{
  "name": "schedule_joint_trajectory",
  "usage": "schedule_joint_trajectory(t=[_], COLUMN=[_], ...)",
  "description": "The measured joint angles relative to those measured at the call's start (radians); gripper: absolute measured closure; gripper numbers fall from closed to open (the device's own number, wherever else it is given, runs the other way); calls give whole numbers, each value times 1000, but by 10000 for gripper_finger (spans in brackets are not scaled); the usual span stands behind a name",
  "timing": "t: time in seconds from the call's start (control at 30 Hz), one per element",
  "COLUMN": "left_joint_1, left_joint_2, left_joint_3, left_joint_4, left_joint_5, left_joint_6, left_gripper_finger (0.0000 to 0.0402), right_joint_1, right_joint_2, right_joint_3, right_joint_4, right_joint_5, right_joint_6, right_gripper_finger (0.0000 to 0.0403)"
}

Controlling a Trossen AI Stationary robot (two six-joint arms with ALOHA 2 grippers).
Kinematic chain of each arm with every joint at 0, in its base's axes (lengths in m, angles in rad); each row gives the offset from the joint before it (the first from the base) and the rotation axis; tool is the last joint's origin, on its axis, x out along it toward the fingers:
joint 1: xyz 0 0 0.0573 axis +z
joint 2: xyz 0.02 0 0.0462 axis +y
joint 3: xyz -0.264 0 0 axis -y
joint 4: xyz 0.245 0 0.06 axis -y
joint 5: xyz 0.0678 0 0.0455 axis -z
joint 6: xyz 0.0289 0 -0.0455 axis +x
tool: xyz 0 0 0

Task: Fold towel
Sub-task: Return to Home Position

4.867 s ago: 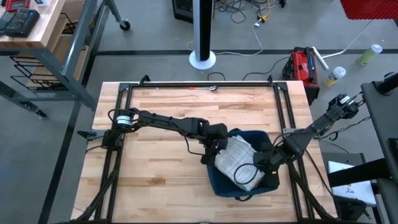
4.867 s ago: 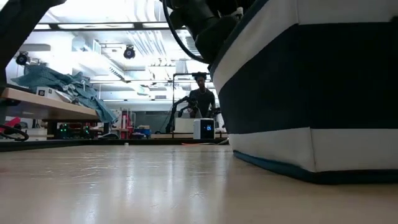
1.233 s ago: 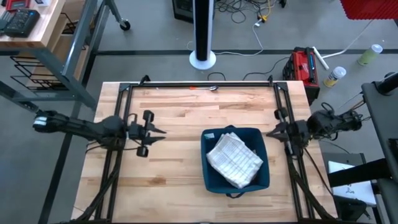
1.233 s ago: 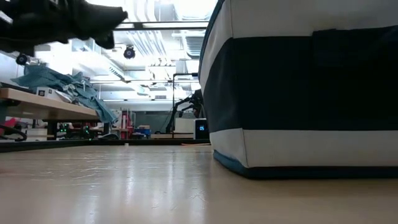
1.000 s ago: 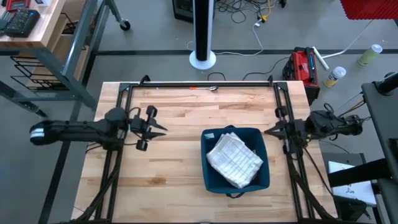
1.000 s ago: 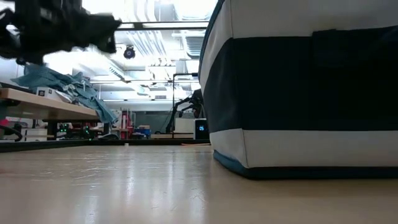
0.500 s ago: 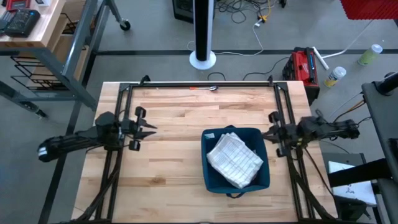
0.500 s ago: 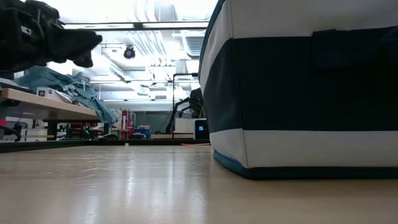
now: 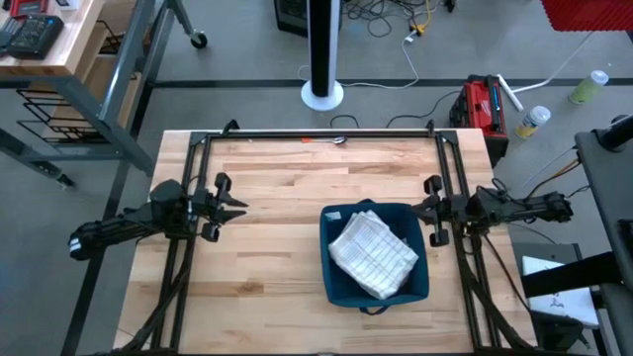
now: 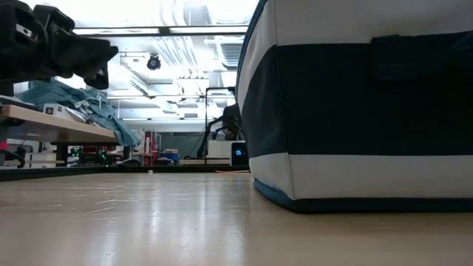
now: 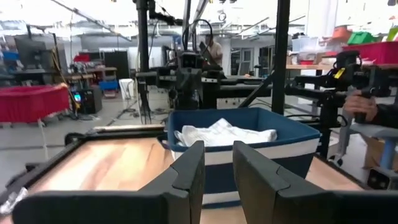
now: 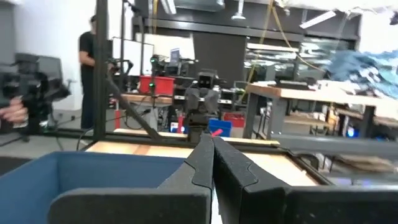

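- We have drawn both arms back from the bin [image 9: 327, 282]. The left gripper [image 9: 237, 207] now sits at the left edge of the table [image 9: 277, 178], and the right gripper [image 9: 417, 211] at the right edge.
- The left gripper's fingers stand slightly apart and the right's are pressed together. Both are empty.
- The folded towel [image 9: 371, 255] lies in the bin, so we judge only parking remains.
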Motion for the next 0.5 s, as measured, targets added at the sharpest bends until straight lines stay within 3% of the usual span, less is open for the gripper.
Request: schedule_joint_trajectory(t=[0.5], left_joint_1=[0], left_joint_2=[96], left_joint_3=[6], left_joint_4=[17], left_joint_5=[-2], left_joint_6=[-33], left_gripper_finger=[326], right_joint_1=[0], right_joint_2=[6], right_joint_3=[6], right_joint_4=[-69], right_joint_5=[-11], right_joint_6=[-58], right_gripper_finger=[403])
